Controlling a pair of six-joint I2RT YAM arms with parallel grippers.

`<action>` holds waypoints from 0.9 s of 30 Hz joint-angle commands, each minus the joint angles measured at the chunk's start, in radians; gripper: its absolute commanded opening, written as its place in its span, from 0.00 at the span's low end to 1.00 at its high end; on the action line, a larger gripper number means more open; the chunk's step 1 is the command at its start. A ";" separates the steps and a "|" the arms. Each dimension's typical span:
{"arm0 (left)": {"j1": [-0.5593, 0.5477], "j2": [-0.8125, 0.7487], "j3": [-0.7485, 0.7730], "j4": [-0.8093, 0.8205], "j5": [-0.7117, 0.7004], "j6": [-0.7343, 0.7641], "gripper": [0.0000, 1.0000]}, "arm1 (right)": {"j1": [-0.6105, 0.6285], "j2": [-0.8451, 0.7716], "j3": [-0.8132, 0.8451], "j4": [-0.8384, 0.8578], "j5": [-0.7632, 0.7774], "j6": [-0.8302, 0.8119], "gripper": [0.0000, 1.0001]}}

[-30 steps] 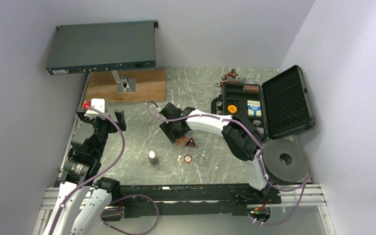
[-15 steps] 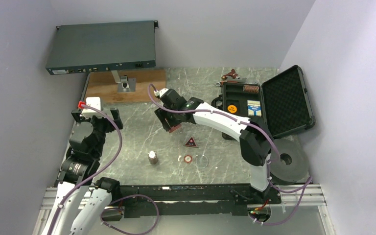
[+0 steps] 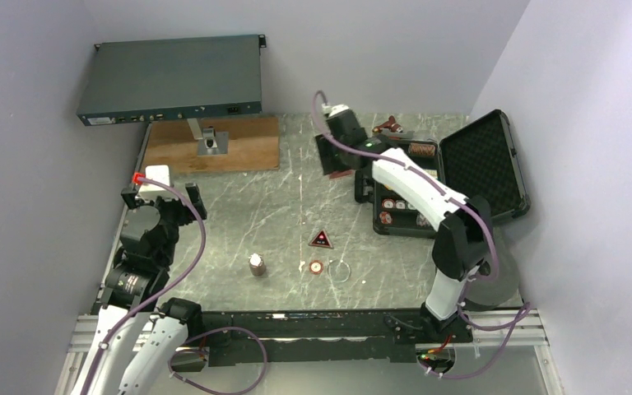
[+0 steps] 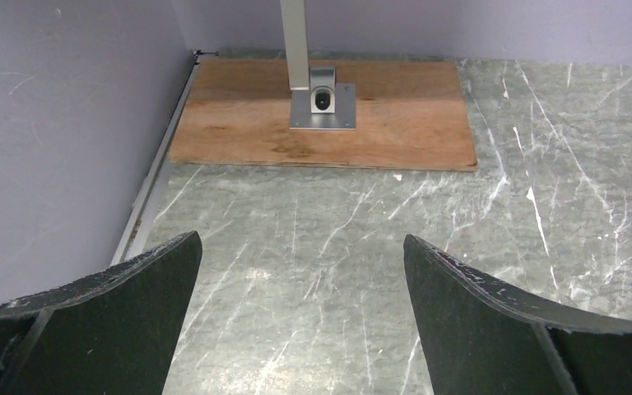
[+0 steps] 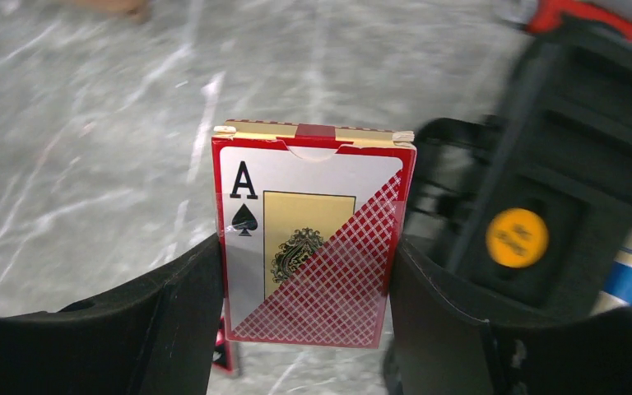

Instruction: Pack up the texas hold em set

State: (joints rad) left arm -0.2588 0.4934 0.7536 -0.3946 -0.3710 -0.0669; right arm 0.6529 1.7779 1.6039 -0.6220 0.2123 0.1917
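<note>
Red-backed card deck [image 5: 313, 247], which I judge light, stiff and a bit slick, is pinched across its long edges in my half-closed right gripper [image 5: 306, 276], hanging over the table [image 5: 90, 123] just beside the open black case [image 5: 543, 156]; my left gripper [image 4: 300, 240] gapes empty.

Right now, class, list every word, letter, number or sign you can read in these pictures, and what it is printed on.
"A" with a spade sign: red card deck in the right gripper.
Yellow round disc in the case: blurred.
Triangle piece: too small.
</note>
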 commanded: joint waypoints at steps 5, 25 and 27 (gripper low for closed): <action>-0.003 -0.023 -0.019 0.035 0.039 -0.001 1.00 | -0.156 -0.080 -0.036 0.031 0.163 0.051 0.00; -0.003 0.004 -0.019 0.035 0.081 0.004 0.99 | -0.385 0.022 -0.142 0.104 0.151 0.046 0.00; -0.003 0.007 -0.017 0.032 0.085 0.004 0.98 | -0.394 0.029 -0.156 0.124 0.130 0.038 0.00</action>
State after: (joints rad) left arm -0.2588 0.4866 0.7338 -0.3870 -0.3096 -0.0650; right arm 0.2802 1.8065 1.4601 -0.5877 0.3714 0.2497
